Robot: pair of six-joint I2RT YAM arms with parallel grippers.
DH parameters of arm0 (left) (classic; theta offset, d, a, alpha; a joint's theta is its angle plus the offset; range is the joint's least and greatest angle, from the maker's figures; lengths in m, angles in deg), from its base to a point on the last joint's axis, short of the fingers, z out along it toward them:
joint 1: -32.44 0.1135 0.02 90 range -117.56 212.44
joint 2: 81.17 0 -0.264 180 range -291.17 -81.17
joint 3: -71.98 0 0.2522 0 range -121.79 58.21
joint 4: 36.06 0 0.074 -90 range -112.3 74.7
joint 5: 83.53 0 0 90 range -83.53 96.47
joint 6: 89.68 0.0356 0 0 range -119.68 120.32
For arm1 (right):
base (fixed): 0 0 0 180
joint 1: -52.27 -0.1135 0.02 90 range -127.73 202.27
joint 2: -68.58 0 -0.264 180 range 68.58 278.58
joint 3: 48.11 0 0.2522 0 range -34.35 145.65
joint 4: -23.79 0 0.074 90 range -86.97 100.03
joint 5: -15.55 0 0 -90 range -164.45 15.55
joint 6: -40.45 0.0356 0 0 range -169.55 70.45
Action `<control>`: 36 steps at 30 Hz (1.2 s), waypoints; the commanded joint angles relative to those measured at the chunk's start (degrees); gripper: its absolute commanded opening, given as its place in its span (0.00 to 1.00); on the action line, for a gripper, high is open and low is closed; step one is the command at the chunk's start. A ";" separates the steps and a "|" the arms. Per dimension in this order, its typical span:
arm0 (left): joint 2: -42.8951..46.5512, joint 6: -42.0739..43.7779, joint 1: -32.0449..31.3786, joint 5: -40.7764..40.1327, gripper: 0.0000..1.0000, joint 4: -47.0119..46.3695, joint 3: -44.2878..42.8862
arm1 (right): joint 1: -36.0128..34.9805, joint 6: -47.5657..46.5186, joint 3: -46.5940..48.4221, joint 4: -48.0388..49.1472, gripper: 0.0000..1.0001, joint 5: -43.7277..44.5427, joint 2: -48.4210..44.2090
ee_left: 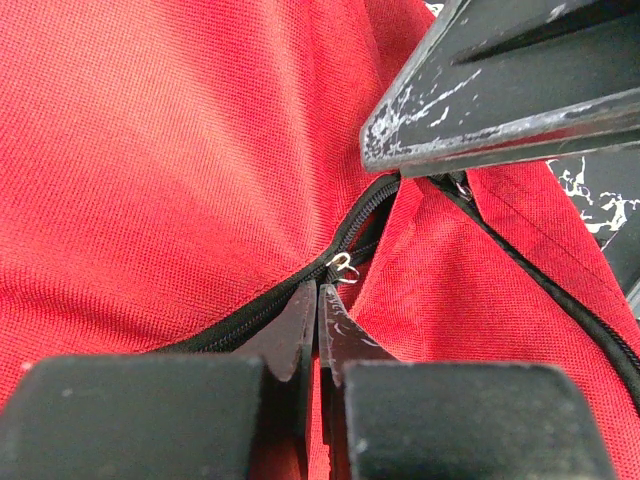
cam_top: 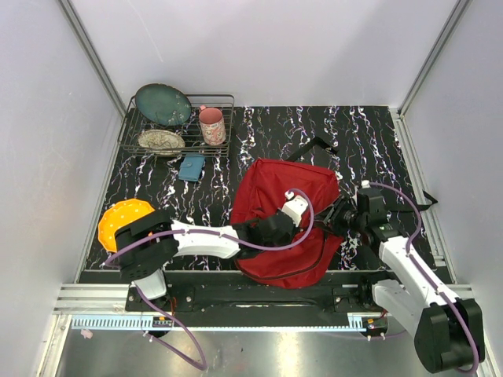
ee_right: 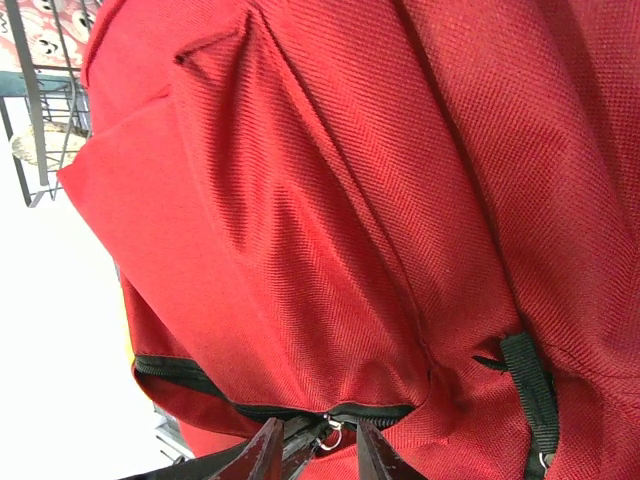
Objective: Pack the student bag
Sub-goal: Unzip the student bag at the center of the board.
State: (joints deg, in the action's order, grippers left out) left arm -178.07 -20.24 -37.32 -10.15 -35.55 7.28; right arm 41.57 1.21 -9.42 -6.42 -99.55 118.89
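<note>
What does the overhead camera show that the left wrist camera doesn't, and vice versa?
Only overhead: a wire rack holding a dark green plate and a pink mug, plus an orange plate. Only the left wrist: the black zipper and its small metal pull ring, right at the tips of the shut left gripper. Both: the large red fabric backpack.
</note>
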 commanded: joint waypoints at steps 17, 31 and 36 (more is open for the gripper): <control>-2.06 -0.89 -1.26 -0.34 0.00 7.28 -0.57 | -1.17 -0.58 -1.19 2.47 0.40 -1.79 7.53; -1.97 -0.54 -1.52 0.63 0.00 6.84 -0.04 | -1.25 -0.75 0.12 10.38 0.34 -1.00 15.17; -1.89 -0.80 -1.70 0.54 0.00 6.75 0.31 | -1.25 -1.10 0.91 10.56 0.16 -0.21 15.44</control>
State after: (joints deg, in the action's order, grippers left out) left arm -178.79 -20.63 -37.73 -11.24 -34.00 6.12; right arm 40.58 1.24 -10.58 1.30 -102.13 134.19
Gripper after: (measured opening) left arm 0.022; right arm 0.239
